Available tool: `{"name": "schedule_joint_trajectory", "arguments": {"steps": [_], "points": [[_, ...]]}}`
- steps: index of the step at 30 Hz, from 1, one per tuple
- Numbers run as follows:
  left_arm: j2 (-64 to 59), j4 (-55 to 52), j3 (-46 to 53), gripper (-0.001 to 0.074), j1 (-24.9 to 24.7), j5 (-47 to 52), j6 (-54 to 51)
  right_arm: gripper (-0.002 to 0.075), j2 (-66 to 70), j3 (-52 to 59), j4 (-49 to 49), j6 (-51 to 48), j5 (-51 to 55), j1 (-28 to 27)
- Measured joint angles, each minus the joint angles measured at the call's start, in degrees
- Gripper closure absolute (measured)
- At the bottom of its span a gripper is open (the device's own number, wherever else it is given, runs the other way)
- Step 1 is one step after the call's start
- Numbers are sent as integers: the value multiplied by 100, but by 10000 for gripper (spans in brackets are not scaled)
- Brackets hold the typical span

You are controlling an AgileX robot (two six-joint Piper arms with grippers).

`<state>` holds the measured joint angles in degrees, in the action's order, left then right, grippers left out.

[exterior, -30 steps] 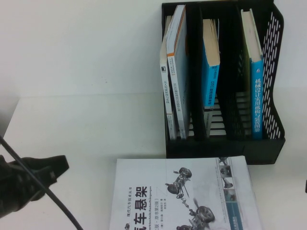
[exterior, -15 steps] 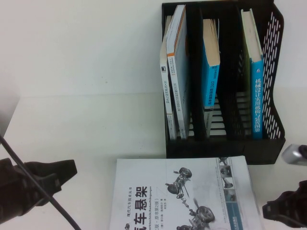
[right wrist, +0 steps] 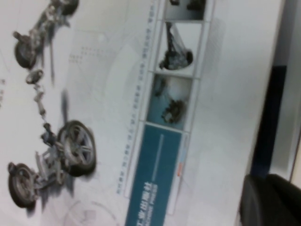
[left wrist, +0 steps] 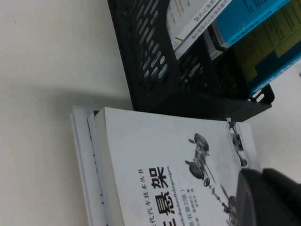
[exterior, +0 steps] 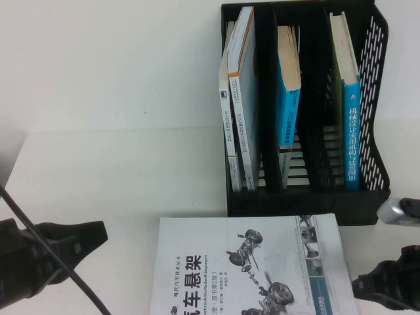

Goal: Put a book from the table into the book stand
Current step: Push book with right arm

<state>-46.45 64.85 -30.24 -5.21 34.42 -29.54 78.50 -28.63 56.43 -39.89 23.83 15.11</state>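
Observation:
The white-covered book with grey car suspension drawings and a black Chinese title lies flat on the white table, just in front of the black book stand. My left gripper is raised at the near left, apart from the book's left edge. My right gripper is at the near right, by the book's right edge. The left wrist view shows the book, the stand and my left gripper. The right wrist view shows the cover, its teal strip and my right gripper.
The stand holds white books in its left compartment and a blue-spined book in the middle, another at the right. A second white book lies under the top one. A dark blue edge shows beside the cover.
My right gripper has come into view at the near right beside the book. My left gripper has moved a little to the right, toward the book. The book has not moved.

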Motion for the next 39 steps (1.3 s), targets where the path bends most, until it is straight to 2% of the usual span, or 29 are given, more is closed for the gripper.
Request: {"name": "schedule_joint_trajectory", "arguments": {"steps": [15, 23, 31, 39], "points": [[0, 0, 0, 737, 0, 267, 205, 721, 353, -426, 11, -9, 286, 54], [-7, 0, 0, 737, 0, 375, 241, 721, 27, -448, -50, 36, 275, 54], [-7, 0, 0, 737, 0, 520, 275, 721, -119, -450, -1074, 643, 118, -193], [-7, -10, 0, 737, 0, 636, 284, 721, 438, -460, -1214, 573, 233, -212]]}}
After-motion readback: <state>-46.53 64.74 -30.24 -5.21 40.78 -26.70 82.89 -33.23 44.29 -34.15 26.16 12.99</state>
